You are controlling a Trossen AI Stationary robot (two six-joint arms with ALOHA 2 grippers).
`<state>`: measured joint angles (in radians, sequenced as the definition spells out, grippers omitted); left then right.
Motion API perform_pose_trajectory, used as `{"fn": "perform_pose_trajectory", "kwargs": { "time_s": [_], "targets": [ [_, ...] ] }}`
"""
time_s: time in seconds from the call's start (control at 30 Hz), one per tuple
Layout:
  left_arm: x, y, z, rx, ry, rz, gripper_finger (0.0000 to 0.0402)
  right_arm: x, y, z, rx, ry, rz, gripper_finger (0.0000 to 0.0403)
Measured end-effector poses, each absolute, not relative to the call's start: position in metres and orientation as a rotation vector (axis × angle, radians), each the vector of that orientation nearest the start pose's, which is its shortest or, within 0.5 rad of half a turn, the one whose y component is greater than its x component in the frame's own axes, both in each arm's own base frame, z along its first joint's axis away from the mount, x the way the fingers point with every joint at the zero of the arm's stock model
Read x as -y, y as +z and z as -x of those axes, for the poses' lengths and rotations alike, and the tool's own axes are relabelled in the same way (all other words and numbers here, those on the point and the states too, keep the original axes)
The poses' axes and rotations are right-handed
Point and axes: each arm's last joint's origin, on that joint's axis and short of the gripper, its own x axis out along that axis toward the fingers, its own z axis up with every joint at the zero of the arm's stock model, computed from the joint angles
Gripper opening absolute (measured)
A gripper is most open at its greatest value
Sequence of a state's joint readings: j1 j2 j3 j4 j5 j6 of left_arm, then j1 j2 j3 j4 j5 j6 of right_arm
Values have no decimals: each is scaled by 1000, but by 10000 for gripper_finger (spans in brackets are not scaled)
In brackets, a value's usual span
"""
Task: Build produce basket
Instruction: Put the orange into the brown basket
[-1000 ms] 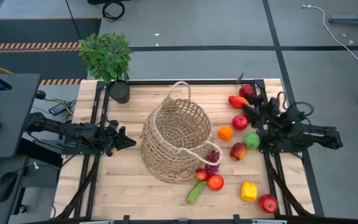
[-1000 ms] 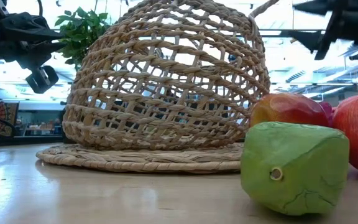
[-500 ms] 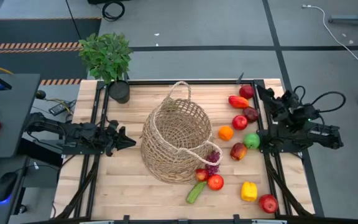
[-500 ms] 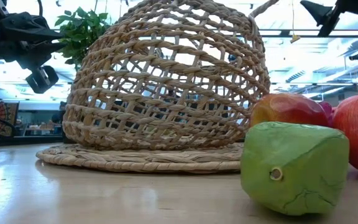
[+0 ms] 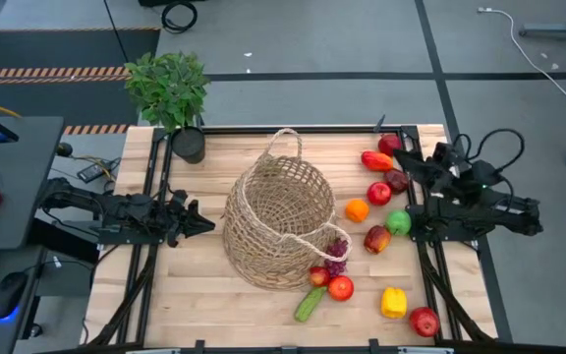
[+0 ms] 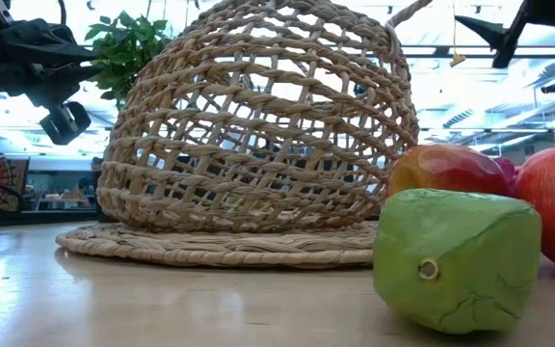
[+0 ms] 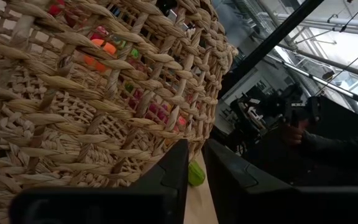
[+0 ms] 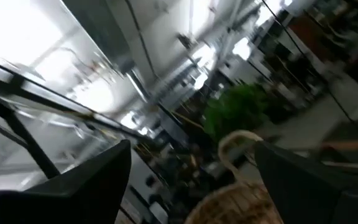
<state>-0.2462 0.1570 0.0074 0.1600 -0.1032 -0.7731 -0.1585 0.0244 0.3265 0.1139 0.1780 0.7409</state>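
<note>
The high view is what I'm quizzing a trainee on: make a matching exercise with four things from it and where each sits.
Things:
1. yellow pepper
2. potted plant
3. cucumber
4. left gripper

Places:
A. far left corner of the table
B. beside the basket's left side
C. lying near the front edge, by a red apple
D. near the front right, next to another red apple

Pairs: 1-D, 2-A, 3-C, 4-B
</note>
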Motion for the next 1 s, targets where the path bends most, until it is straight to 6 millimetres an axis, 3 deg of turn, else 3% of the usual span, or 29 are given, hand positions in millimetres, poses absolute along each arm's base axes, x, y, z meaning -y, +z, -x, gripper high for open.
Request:
{"fn": "perform_pose_trajectory", "kwargs": {
  "time_s": [0.23,0.53,0.7,1.0],
  "targets": [
    [23,169,-104,-45,-140,774,62,12,308,-48,165,-267,-681,346],
    [23,169,-104,-45,-140,773,57,12,307,-66,-498,-340,-564,346],
    [23,169,-104,-45,-140,774,57,13,311,-86,-654,-274,-492,348],
    [23,169,-104,-45,-140,773,58,18,292,-121,-865,-265,-392,397]
  ]
}}
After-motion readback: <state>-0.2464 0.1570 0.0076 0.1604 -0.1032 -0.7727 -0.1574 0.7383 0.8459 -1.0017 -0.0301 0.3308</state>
